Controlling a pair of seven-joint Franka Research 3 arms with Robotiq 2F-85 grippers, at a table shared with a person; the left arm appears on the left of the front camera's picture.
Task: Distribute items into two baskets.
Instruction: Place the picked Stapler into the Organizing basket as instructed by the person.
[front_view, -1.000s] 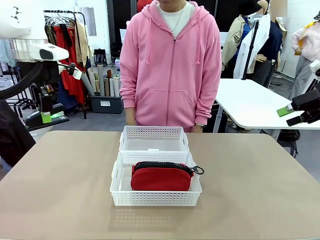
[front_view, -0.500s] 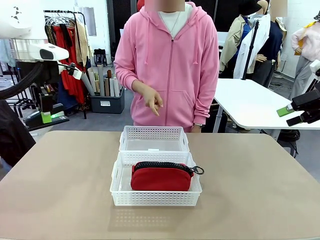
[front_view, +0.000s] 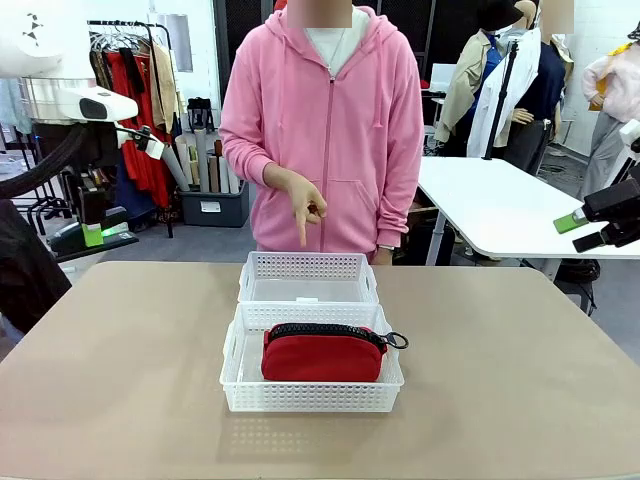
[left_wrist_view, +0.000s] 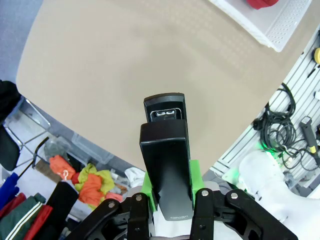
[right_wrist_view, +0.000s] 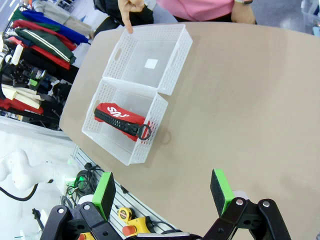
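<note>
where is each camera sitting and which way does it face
front: between the arms, facing across the table at the person pointing above the far basket.
left wrist: high off the table's edge, looking down its shut gripper holding the stapler.
right wrist: high, looking down past open gripper.
shared: near basket with red pouch.

Looks like a lab-slash-workshop: clothes rack (front_view: 130, 90) at 10 o'clock, white table (front_view: 510, 205) at 2, cables (left_wrist_view: 280, 135) around.

Left gripper (left_wrist_view: 166, 200) jaws clamped tight, right gripper (right_wrist_view: 165, 192) jaws spread wide
</note>
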